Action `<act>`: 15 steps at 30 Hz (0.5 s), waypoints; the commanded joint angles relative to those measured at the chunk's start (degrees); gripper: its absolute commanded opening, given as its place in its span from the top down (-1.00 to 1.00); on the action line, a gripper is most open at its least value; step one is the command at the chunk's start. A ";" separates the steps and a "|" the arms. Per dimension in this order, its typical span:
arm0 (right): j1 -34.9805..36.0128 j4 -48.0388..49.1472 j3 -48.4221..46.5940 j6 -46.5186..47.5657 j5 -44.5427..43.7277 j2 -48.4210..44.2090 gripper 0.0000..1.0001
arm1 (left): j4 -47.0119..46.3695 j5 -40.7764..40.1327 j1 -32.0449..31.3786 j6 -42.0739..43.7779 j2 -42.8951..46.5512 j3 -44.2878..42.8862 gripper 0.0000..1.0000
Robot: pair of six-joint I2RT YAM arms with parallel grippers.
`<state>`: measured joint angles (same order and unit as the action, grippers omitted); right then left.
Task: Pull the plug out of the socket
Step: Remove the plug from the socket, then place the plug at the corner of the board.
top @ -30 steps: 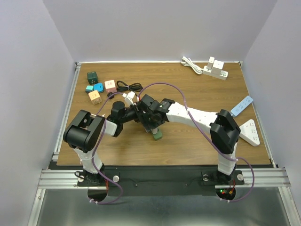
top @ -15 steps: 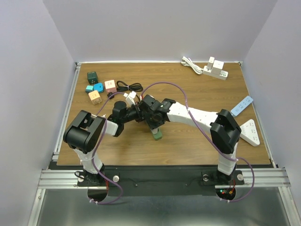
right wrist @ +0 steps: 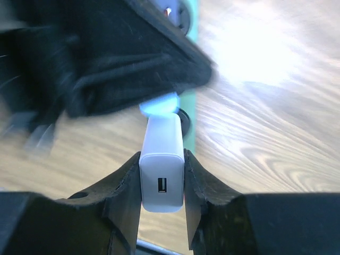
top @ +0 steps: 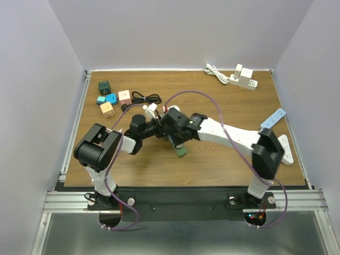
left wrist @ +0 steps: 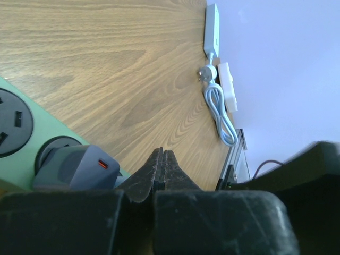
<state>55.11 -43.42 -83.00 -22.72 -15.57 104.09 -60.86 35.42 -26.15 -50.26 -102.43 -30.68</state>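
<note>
- right gripper (right wrist: 162,159) is clamped on the white plug (right wrist: 162,178); one finger on each side of its body, USB port facing the wrist cam
- plug sits right in the middle of the jaws and runs straight out past the fingertips towards the green socket (right wrist: 190,106); its far end is up against the socket's edge, next to a round black outlet
- can't tell whether the prongs are in or out; that bit is washed out by glare and half covered by the other arm's black blur
- left gripper (left wrist: 162,154) has its fingers pressed flat together with nothing between them; the tip is just beside a grey adapter (left wrist: 79,167) with a red port that's plugged into the socket
- from the top cam both arms meet over the middle of the table (top: 228,111), with the socket's near end poking out below them
- other stuff: coloured cubes (top: 110,98) and a black cable (top: 146,97) at the far left, a white strip (top: 243,79) with its coiled cord at the far right corner, and two more white strips (top: 273,119) along the right edge; all well apart from the grippers
</note>
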 commanded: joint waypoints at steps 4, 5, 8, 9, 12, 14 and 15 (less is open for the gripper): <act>0.35 8.60 3.45 0.66 -5.61 -17.78 0.99 | 25.44 -4.92 -0.92 7.55 -8.66 4.22 1.00; 0.43 8.61 4.16 0.83 -5.26 -17.52 0.99 | 25.35 -4.83 -0.92 7.55 -8.84 4.13 1.00; 0.43 8.70 5.13 -0.13 -4.64 -17.17 0.99 | 25.70 -4.57 -1.09 7.55 -8.93 3.61 1.00; 0.43 8.61 5.04 -0.83 -5.69 -17.34 0.99 | 25.79 -4.48 -1.09 7.55 -8.84 3.61 1.00; 0.35 8.26 4.52 -3.02 -11.65 -19.09 0.99 | 26.32 -4.57 -1.09 7.55 -7.35 3.69 1.00; -0.88 7.39 4.08 -5.31 -16.58 -19.98 0.99 | 26.67 -4.40 -1.09 7.55 -5.33 3.69 1.00; -1.75 7.04 4.16 -6.10 -17.55 -20.33 0.99 | 26.93 -4.31 -1.09 7.55 -4.54 3.52 1.00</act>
<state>55.02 -37.30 -77.47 -24.95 -24.25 86.06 -59.53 35.46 -26.44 -49.98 -102.48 -31.66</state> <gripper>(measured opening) 0.374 0.014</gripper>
